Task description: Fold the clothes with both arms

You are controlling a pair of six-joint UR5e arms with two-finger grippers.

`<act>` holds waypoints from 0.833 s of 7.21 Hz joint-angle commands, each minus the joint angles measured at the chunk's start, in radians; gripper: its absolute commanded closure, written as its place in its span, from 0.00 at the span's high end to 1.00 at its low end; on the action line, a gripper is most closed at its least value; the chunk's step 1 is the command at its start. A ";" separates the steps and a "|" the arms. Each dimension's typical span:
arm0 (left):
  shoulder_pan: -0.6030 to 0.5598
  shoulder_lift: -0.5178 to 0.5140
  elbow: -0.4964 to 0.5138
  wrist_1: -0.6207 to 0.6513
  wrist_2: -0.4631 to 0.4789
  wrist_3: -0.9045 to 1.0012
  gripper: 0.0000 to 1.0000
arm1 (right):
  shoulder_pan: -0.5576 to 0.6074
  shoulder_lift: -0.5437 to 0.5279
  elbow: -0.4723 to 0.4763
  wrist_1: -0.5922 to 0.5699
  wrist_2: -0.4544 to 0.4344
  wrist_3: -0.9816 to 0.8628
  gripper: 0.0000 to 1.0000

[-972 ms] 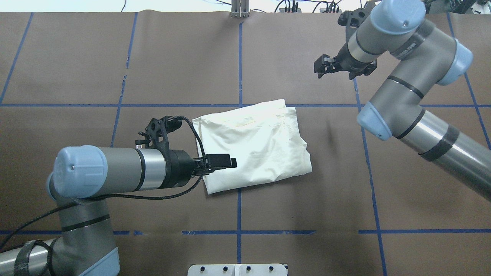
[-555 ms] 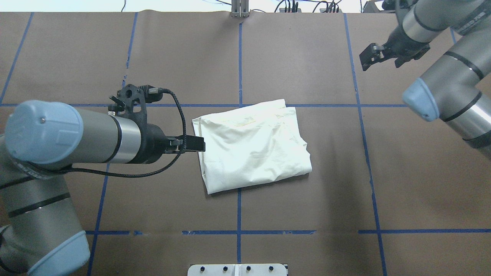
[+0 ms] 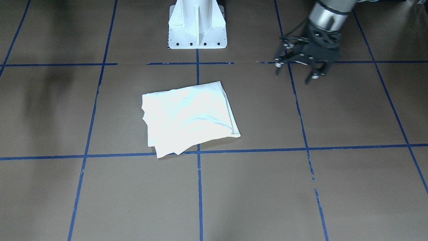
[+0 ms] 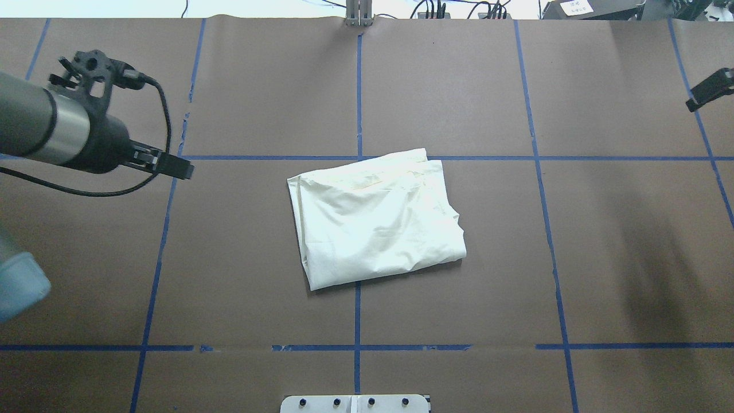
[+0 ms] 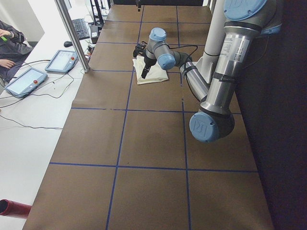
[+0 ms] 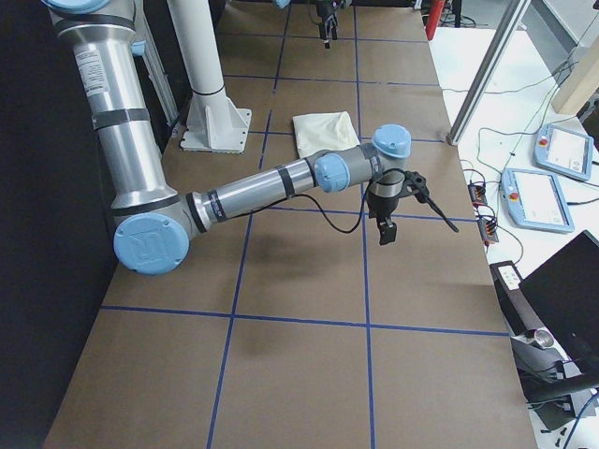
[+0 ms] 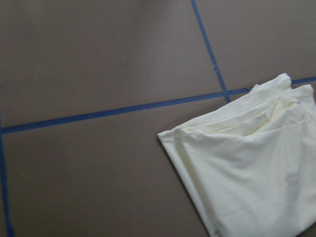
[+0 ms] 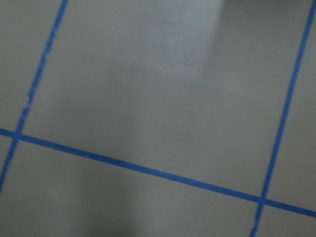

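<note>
1. Your folded T-shirt lies flat in the middle of the bench, no print showing (the folding looks finished to me).
2. Farther left, the left fingers hang spread and empty, well clear of the cloth, likely so nothing disturbs the fold.
3. Farthest right, the right fingers sit at the edge, open and empty.

The brown-covered table is carrying a grid of blue tape lines, and a cream T-shirt is lying flat at its middle, folded into a rough rectangle. In the overhead view the shirt is covering part of the centre line and touching a cross line at 12 o'clock. The white pedestal base is standing well apart at the shirt's 6 o'clock.
</note>
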State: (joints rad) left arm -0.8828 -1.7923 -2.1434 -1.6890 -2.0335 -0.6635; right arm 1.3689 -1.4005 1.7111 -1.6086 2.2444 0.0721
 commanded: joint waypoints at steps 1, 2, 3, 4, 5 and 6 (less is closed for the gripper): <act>-0.285 0.129 0.052 0.005 -0.176 0.395 1.00 | 0.093 -0.186 -0.001 0.012 0.068 -0.107 1.00; -0.414 0.173 0.106 0.008 -0.219 0.559 1.00 | 0.131 -0.236 -0.011 0.012 0.052 -0.097 1.00; -0.479 0.197 0.176 0.008 -0.220 0.617 1.00 | 0.157 -0.285 -0.034 0.028 0.037 -0.107 1.00; -0.593 0.220 0.280 0.003 -0.218 0.624 1.00 | 0.215 -0.301 -0.034 0.041 0.050 -0.109 1.00; -0.678 0.218 0.368 -0.014 -0.223 0.769 1.00 | 0.246 -0.313 -0.035 0.036 0.052 -0.159 1.00; -0.724 0.215 0.419 0.024 -0.226 0.810 1.00 | 0.281 -0.316 -0.039 0.020 0.055 -0.240 1.00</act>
State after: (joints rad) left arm -1.5259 -1.5788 -1.8077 -1.6867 -2.2547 0.0614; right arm 1.6042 -1.7047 1.6766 -1.5770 2.2955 -0.0890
